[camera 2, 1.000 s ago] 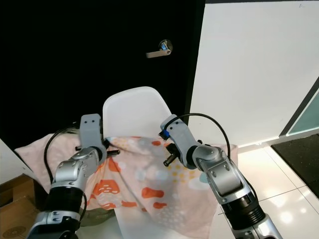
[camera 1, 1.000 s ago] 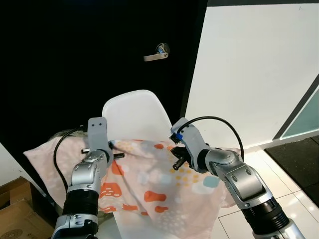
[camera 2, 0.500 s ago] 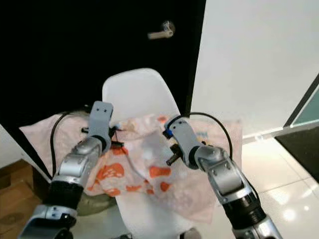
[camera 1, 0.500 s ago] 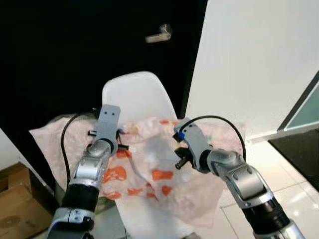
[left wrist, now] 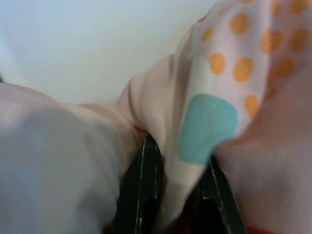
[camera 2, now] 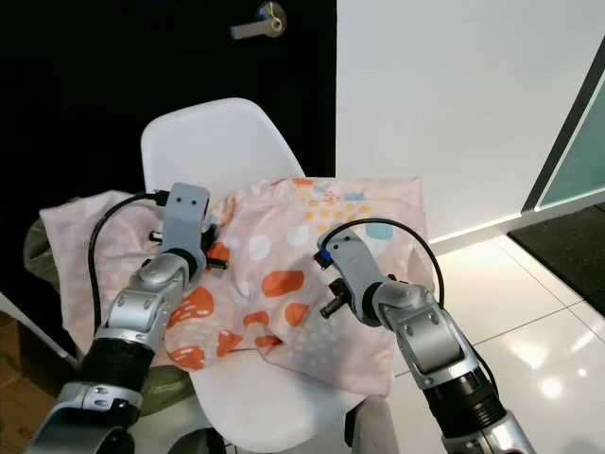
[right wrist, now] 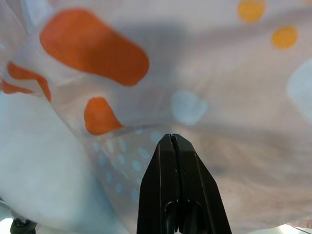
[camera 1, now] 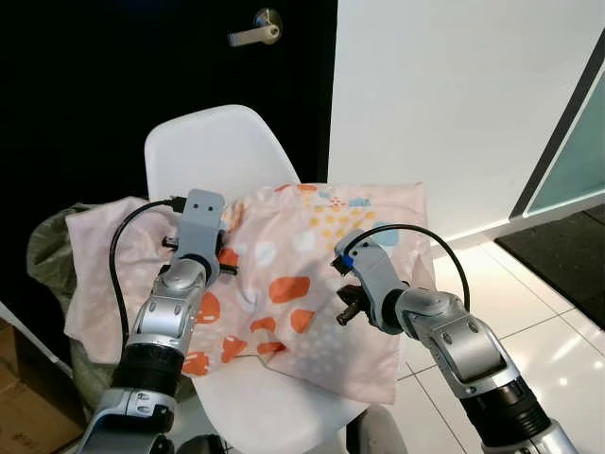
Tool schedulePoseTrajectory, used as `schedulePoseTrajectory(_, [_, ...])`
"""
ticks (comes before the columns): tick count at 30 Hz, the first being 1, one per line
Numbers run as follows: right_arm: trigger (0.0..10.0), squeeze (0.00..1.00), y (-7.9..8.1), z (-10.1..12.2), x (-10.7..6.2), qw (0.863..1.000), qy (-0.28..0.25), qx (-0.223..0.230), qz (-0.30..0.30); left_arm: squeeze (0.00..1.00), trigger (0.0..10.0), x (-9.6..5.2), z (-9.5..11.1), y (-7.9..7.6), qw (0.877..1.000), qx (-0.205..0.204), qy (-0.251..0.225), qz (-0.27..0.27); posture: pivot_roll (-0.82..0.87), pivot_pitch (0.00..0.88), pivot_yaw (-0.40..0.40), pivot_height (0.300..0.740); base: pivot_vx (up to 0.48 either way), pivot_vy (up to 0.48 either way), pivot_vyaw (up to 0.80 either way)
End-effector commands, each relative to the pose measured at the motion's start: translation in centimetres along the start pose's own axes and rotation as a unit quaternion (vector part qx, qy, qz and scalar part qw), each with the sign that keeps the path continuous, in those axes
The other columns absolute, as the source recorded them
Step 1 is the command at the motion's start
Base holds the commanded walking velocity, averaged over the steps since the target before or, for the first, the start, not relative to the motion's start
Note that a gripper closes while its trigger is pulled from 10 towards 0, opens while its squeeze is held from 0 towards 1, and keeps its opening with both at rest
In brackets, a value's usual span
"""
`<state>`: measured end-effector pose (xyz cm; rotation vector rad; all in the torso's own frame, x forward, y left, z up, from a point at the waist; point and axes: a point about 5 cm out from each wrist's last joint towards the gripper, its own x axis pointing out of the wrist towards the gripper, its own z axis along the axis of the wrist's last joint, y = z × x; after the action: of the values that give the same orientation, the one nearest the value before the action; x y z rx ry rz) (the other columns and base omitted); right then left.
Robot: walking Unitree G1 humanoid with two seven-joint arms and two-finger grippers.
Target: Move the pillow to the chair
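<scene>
2 grippers: left gripper point(left wrist: 173, 195) jaws pinch the pillow point(camera 1: 321, 274); right gripper point(right wrist: 174, 161) jaws closed, empty.

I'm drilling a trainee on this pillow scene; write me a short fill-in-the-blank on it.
1. The pillow lies on a white ____.
2. The left gripper is shut on the ____.
3. The right gripper has its fingers ____, with nothing between them.
4. The door behind is ____ in colour.

Missing words: chair; pillow; shut; black
</scene>
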<state>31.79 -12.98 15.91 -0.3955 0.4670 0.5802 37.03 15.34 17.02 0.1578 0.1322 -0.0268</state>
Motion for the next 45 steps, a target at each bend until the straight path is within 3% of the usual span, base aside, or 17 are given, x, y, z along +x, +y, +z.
schedulePoseTrajectory(1, [10.0, 0.0, 0.1, 0.3, 0.0, 1.0, -0.009, -0.002, 0.0, 1.0, 10.0, -0.1, -2.1, -0.1, 0.999, 0.005, 0.044, -0.009, -0.21, 0.105, 0.018, 0.579, 0.0, 0.0, 0.0])
schedulePoseTrajectory(5, [10.0, 0.0, 0.0, 0.7, -0.1, 1.0, -0.018, -0.005, -0.001, 1.0, 10.0, 0.1, -1.8, 1.0, 0.999, 0.018, 0.032, 0.024, -0.22, 0.109, 0.018, 0.579, 0.0, 0.0, 0.0])
schedulePoseTrajectory(9, [10.0, 0.0, 0.2, 0.8, -0.1, 1.0, -0.025, -0.004, 0.001, 1.0, 10.0, 0.0, 0.0, 2.6, 0.998, 0.03, -0.003, 0.063, -0.22, 0.113, 0.016, 0.579, 0.0, 0.0, 0.0])
schedulePoseTrajectory(15, [10.0, 0.0, 0.1, 1.5, -0.1, 0.999, -0.053, 0.004, 0.001, 1.0, 10.0, -0.5, 2.9, 4.5, 0.994, 0.051, -0.057, 0.075, -0.21, 0.111, 0.013, 0.579, 0.0, 0.0, 0.0])
schedulePoseTrajectory(17, [10.0, 0.0, 0.0, 1.9, -0.1, 0.998, -0.066, 0.012, 0.0, 1.0, 10.0, -1.0, 3.9, 5.1, 0.995, 0.05, -0.07, 0.057, -0.21, 0.112, 0.012, 0.579, 0.0, 0.0, 0.0])
schedulePoseTrajectory(22, [10.0, 0.0, 0.0, 1.9, -0.1, 0.998, -0.068, 0.013, -0.001, 1.0, 10.0, -1.5, 4.1, 5.1, 0.996, 0.052, -0.069, 0.032, -0.21, 0.111, 0.011, 0.579, 0.0, 0.0, 0.0])
schedulePoseTrajectory(24, [10.0, 0.0, -0.3, 2.2, 0.0, 0.996, -0.085, 0.026, -0.009, 1.0, 10.0, -3.1, 3.6, 5.0, 0.996, 0.062, -0.051, -0.024, -0.2, 0.112, 0.013, 0.579, 0.0, 0.0, 0.0])
schedulePoseTrajectory(30, [10.0, 0.0, -0.6, 2.5, 0.1, 0.994, -0.101, 0.046, -0.016, 1.0, 10.0, -5.7, 4.2, 5.9, 0.996, 0.04, -0.053, -0.055, -0.19, 0.108, 0.01, 0.579, 0.0, 0.0, 0.0])
schedulePoseTrajectory(37, [10.0, 0.0, -0.5, 3.0, 0.2, 0.991, -0.12, 0.055, -0.012, 1.0, 10.0, -7.2, 5.2, 6.6, 0.994, 0.03, -0.077, -0.071, -0.18, 0.103, 0.008, 0.579, 0.0, 0.0, 0.0])
schedulePoseTrajectory(38, [10.0, 0.0, -0.7, 3.5, 0.2, 0.985, -0.15, 0.084, -0.009, 0.0, 10.0, -8.5, 6.3, 6.4, 0.987, -0.002, -0.123, -0.1, -0.18, 0.098, 0.005, 0.579, 0.0, 0.0, 0.0])
schedulePoseTrajectory(42, [10.0, 0.0, -1.0, 3.7, 0.1, 0.98, -0.17, 0.099, -0.009, 0.0, 10.0, -9.3, 6.7, 5.9, 0.982, -0.027, -0.15, -0.11, -0.18, 0.096, 0.004, 0.584, 0.0, 0.0, 0.0])
schedulePoseTrajectory(45, [10.0, 0.0, -1.4, 3.8, 0.2, 0.975, -0.188, 0.118, -0.017, 0.0, 10.0, -10.1, 6.2, 3.7, 0.979, -0.046, -0.165, -0.114, -0.18, 0.088, 0.004, 0.599, 0.0, 0.0, 0.0])
